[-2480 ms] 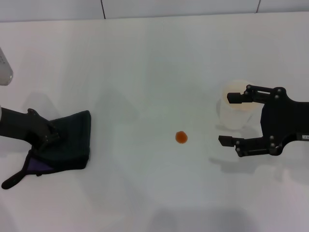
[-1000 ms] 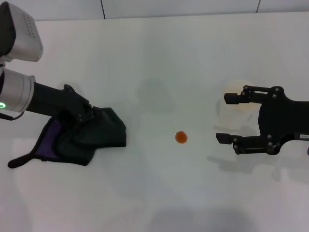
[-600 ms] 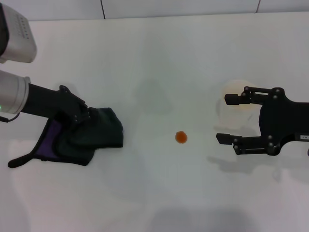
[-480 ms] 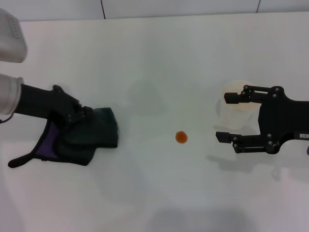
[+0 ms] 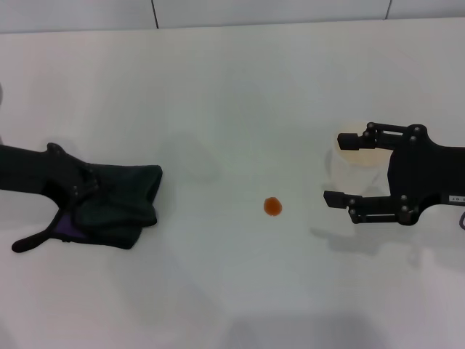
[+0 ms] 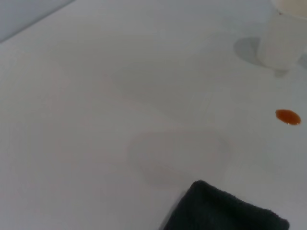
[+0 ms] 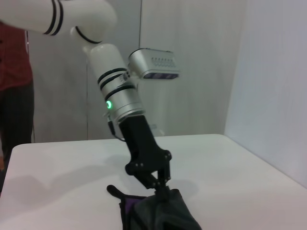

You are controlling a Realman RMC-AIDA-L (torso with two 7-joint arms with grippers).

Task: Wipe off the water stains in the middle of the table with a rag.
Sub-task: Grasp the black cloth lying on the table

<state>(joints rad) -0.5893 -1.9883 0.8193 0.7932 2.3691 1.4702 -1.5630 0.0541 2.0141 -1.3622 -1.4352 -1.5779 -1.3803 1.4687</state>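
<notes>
Water stains (image 5: pixel 272 206), one small round orange-red blot, sat near the middle of the white table (image 5: pixel 232 87), untouched and well apart from the rag (image 5: pixel 116 207). The dark green-black cloth lay bunched on the robot's left side of the surface, a purple patch showing at its near edge and a thin strap-like tail trailing toward the table's left margin. The left gripper (image 5: pixel 86 190) pressed down into the cloth; in the right wrist view its fingers (image 7: pixel 160 184) were seen pinched together on the top of the bundle (image 7: pixel 158 213), the black forearm rising at a slant to a white arm segment with a glowing green ring. The left wrist view caught only a corner of the rag (image 6: pixel 225 211), the blot (image 6: pixel 288 116) farther off and the foot of a cup (image 6: pixel 283 43) beyond it.

On the other side, the right gripper (image 5: pixel 339 169) hovered with its two black fingers spread wide, flanking a translucent whitish cup (image 5: pixel 354 156) that stood upright just right of the blot. One finger lay over the cup's rim in the head view; contact could not be judged. A small white label on the gripper's body was too small to read.
</notes>
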